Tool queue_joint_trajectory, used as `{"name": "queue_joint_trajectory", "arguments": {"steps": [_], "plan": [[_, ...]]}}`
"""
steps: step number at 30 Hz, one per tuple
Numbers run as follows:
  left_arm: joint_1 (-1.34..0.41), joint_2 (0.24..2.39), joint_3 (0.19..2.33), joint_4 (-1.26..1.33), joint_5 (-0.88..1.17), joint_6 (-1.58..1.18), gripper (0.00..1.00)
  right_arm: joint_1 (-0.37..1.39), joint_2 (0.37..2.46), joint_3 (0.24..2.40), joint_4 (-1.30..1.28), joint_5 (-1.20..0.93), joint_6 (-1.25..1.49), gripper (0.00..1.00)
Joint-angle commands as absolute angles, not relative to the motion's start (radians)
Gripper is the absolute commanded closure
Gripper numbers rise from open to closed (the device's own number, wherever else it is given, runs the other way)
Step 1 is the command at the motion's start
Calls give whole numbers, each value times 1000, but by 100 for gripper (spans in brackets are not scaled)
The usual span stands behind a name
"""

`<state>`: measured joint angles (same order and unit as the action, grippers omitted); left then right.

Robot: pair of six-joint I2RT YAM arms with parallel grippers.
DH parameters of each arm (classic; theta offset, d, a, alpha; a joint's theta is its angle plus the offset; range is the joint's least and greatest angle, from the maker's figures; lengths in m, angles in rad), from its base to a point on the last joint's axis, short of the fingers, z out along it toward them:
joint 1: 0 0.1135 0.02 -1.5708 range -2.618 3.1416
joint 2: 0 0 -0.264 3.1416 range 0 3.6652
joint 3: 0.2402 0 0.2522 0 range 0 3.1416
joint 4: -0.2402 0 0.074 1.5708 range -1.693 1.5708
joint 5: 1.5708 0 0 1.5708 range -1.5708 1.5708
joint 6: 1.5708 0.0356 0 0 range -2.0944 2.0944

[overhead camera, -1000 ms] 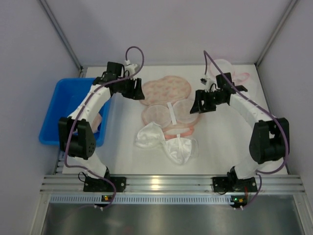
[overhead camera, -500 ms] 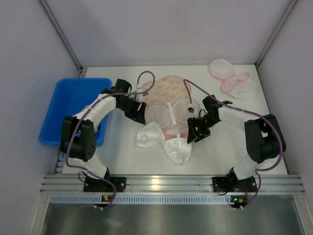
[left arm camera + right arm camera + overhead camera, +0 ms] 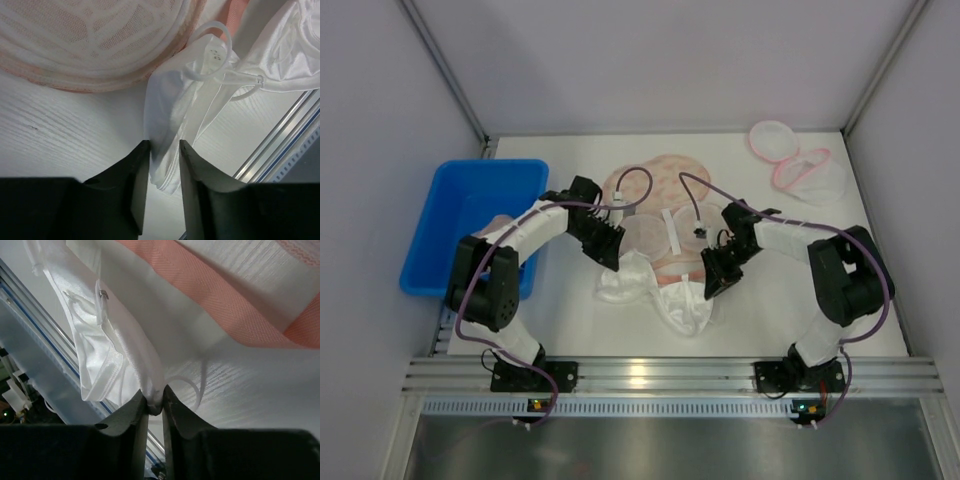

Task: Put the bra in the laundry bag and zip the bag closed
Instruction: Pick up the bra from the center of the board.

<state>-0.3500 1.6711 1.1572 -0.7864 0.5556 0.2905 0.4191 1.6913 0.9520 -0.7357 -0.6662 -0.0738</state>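
Note:
A white satin bra (image 3: 660, 292) lies crumpled on the table, just in front of the pink mesh laundry bag (image 3: 655, 195). My left gripper (image 3: 613, 258) is down at the bra's left end. In the left wrist view its jaws (image 3: 163, 145) are narrowed onto a fold of the bra (image 3: 175, 95), with the laundry bag's rim (image 3: 90, 45) beyond. My right gripper (image 3: 712, 280) is at the bra's right end. The right wrist view shows it (image 3: 155, 392) pinching a bunched edge of the bra (image 3: 115, 340), beside the bag's pink band (image 3: 225, 305).
A blue bin (image 3: 470, 215) stands at the left with something pink inside. A second pink-rimmed mesh bag (image 3: 800, 165) lies at the back right corner. An aluminium rail (image 3: 660, 375) runs along the near edge, close to the bra.
Both arms have swung from beside the laundry bag toward the near side and come down on the bra's two ends. The right gripper has gone from open to closed on the fabric; the left is still closing.

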Motion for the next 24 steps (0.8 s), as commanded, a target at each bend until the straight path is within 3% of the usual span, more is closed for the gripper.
{"name": "queue_joint_trajectory", "arguments": {"steps": [1,3,8,18,24], "plan": [[-359,1660,1132,-796,564,307,68,430,1672,1008,-730,-653,-100,86],[-357,1643,1114,-796,574,304,83,431,1657,1015,-748,-646,-103,99],[-357,1588,1082,-795,607,268,100,430,1612,1043,-791,-615,-120,100],[-357,1574,1196,-848,689,178,100,419,1640,1253,-971,-552,-163,100],[-356,1632,1307,-854,735,135,100,350,1761,1509,-1110,-534,-219,100]]}}
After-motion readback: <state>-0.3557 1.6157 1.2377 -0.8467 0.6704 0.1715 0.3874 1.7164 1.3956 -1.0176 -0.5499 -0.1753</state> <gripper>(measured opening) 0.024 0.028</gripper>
